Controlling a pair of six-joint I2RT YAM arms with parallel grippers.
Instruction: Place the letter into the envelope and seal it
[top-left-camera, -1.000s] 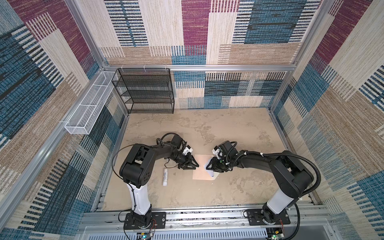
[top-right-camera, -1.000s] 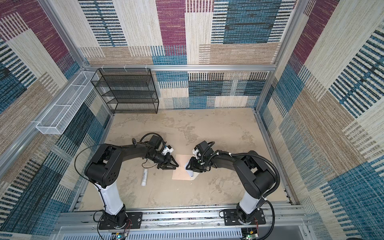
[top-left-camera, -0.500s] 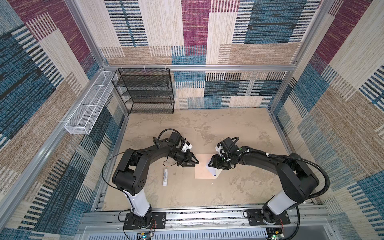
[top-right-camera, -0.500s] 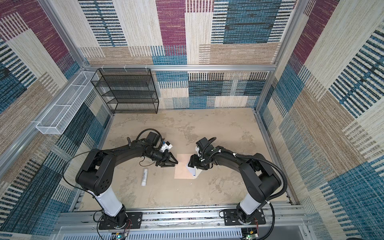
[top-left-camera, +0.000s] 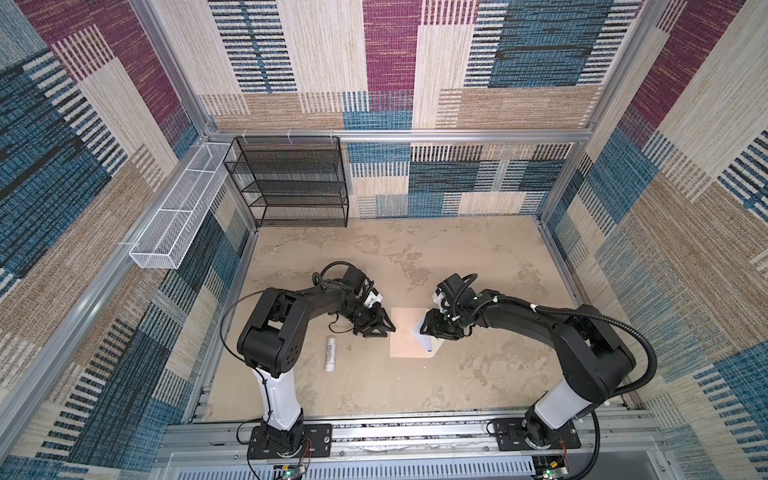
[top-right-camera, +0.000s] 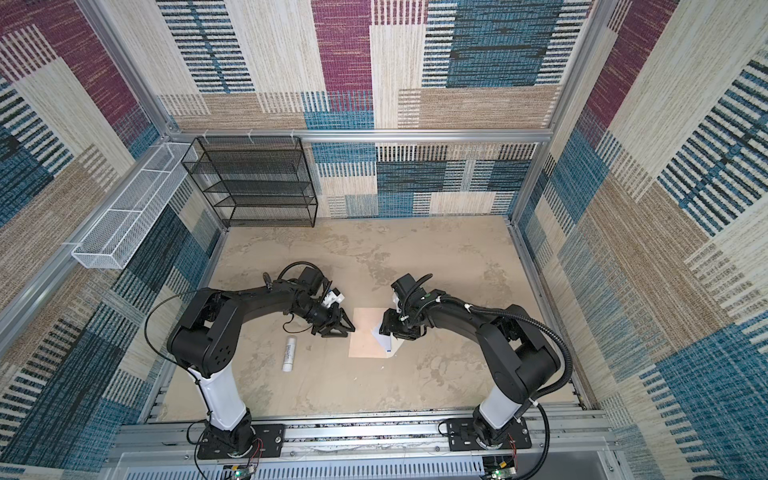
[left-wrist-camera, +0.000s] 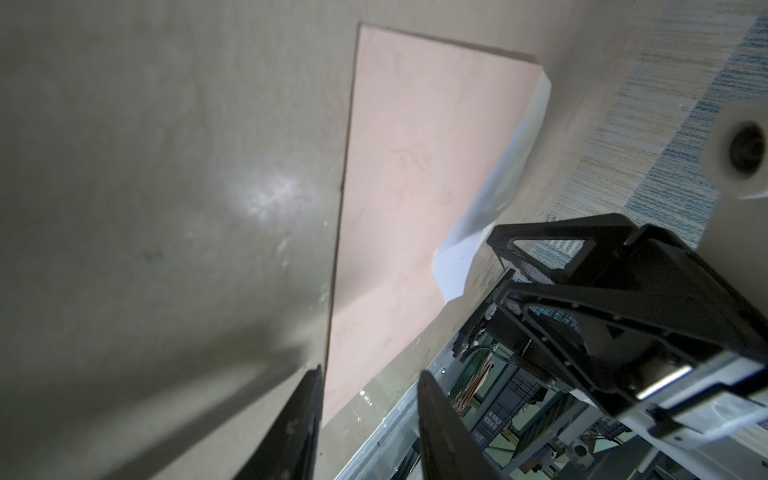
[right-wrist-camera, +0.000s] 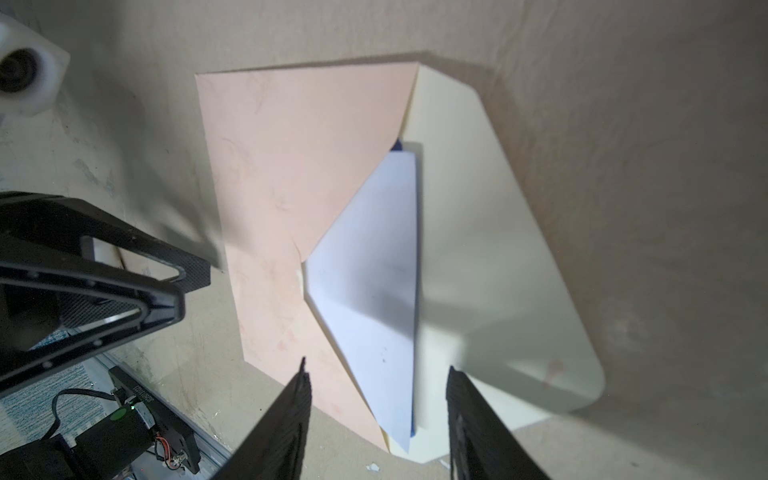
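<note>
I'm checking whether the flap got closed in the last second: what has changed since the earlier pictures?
Almost nothing. The left gripper and right gripper shifted only slightly at the envelope's two sides, open, gripping nothing. The envelope and the letter tucked inside have slid slightly right; the white tube lies where it was; the flap is open.

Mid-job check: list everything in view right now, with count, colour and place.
envelope: 1, peach-pink, cream flap open, flat mid-table between the grippers
letter: 1, white, partly showing in the envelope's mouth
tube: 1, white, lying on the table near the left arm
shelf rack: 1, black mesh, back left corner
wire basket: 1, white, on the left wall
table: 1, mottled beige, under everything
left gripper: 1, black, open, beside the envelope
right gripper: 1, black, open, over the letter and flap
</note>
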